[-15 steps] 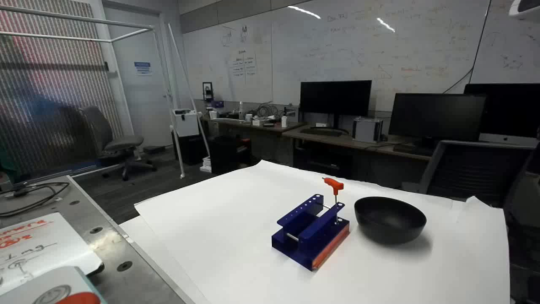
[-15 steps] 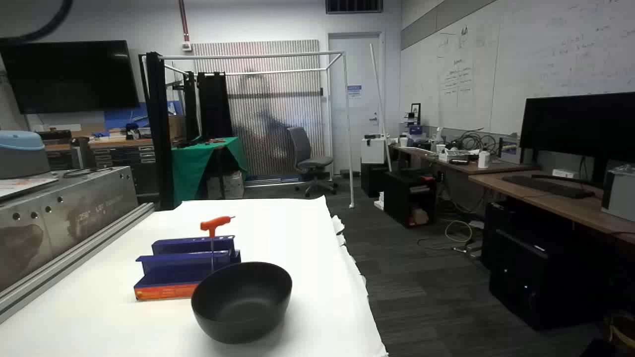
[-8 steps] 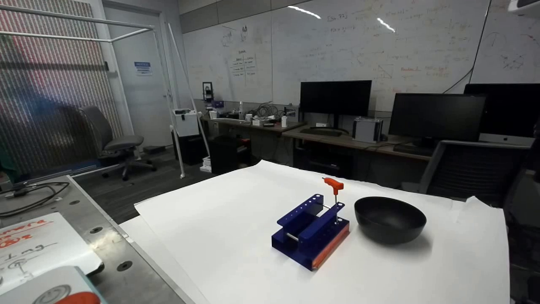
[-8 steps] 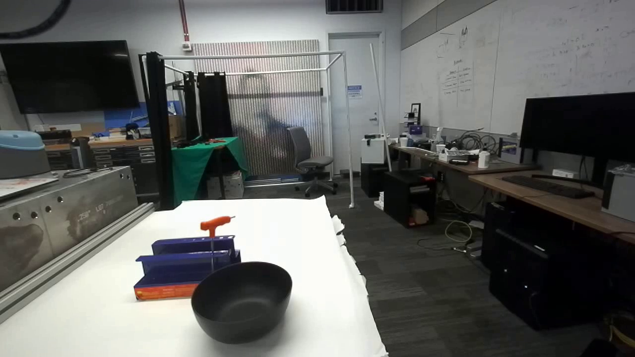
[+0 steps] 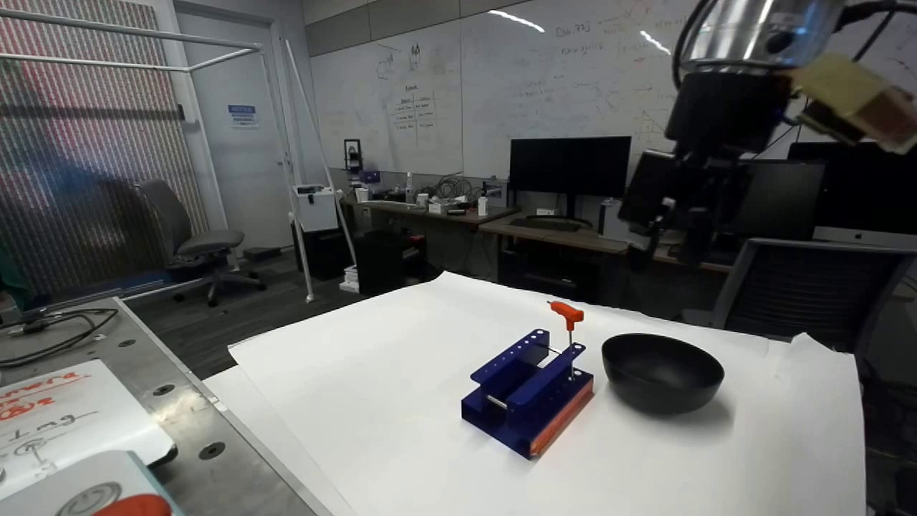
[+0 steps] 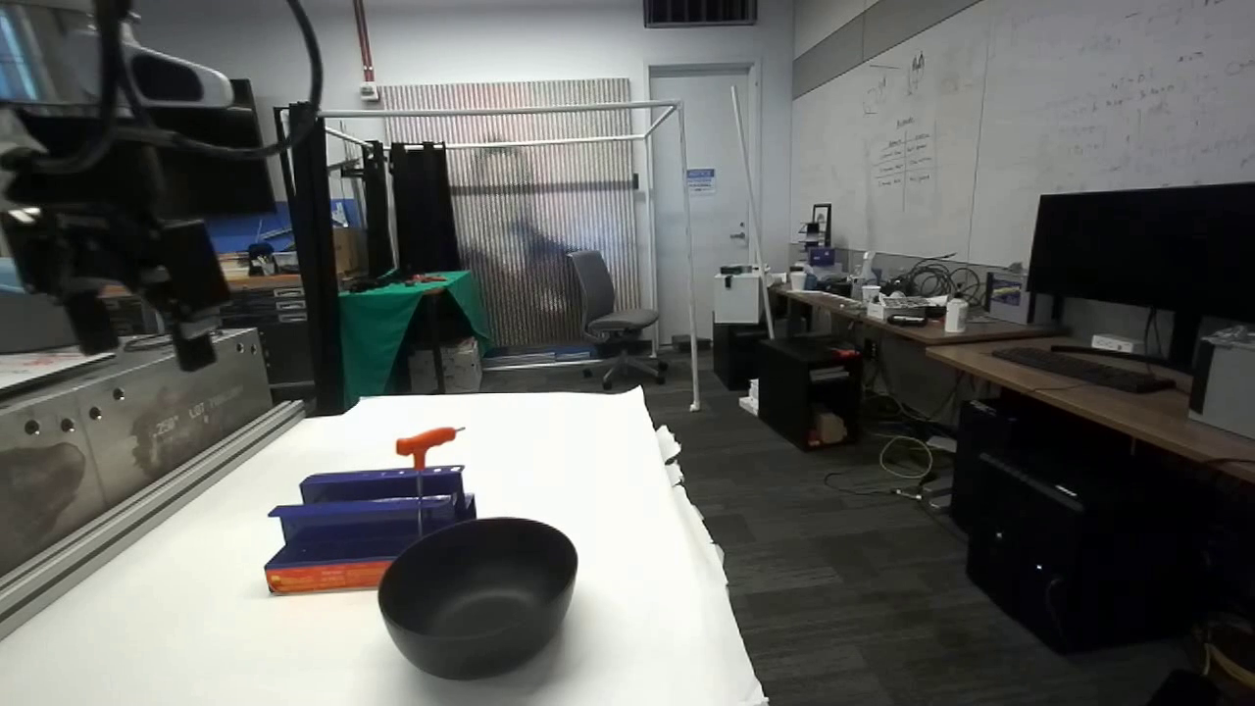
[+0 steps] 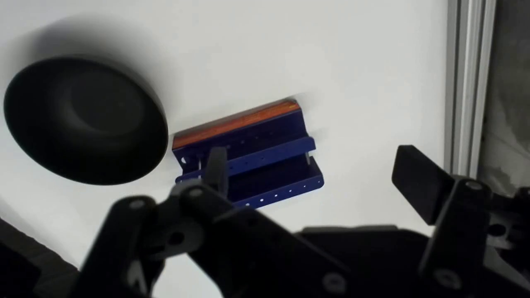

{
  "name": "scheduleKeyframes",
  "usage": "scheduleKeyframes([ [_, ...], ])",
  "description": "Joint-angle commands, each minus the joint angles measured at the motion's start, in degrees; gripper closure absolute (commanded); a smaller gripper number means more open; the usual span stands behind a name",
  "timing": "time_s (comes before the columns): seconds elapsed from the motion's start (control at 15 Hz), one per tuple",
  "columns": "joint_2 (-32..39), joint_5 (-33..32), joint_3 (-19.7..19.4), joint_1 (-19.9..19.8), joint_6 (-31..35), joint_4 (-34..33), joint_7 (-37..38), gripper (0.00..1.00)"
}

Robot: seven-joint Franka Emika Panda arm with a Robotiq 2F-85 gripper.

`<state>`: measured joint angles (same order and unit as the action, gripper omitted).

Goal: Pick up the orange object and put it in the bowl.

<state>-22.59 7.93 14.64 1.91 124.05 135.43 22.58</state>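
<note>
The end effector (image 7: 316, 174) was spread wide, low in the wrist view. The orange tool (image 5: 568, 314) stood in the blue rack (image 5: 544, 383), right of the middle in an exterior view; a crooked pull could jam it and drag the rack into the bowl (image 5: 663, 373).

You have the hand (image 7: 318, 176) spread wide, its two dark fingers (image 7: 420, 184) standing well apart in the wrist view. In both exterior views it hangs in midair with the fingertips (image 6: 196, 351) pointing down, though the dark parts blur together a little. Above it you can see your silver wrist (image 5: 763, 32), tilted slightly from upright in an exterior view (the rest of the arm runs out of sight past the top edge).
</note>
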Motion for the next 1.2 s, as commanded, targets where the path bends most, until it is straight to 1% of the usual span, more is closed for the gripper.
scheduleKeyframes([
  [0.0,13.31,-5.02,-1.97,-1.67,1.39,-10.86,0.53,0.0],
  [0.27,20.69,-8.48,-6.16,-1.61,0.75,-16.88,-0.02,0.0],
  [0.4,23.45,-9.71,-8.01,-1.37,1.26,-18.64,-0.55,0.0],
  [0.53,25.12,-9.39,-9.58,-1.3,2.42,-18.78,-1.66,0.0],
  [0.73,28.44,-8.61,-10.52,-0.75,5.35,-18.84,-2.03,0.0],
  [0.93,32.3,-8.78,-10.96,-0.31,9.78,-19.05,-1.41,0.0],
  [1.13,35.96,-9.08,-11.48,0.45,12.61,-20.07,-0.78,0.0],
])
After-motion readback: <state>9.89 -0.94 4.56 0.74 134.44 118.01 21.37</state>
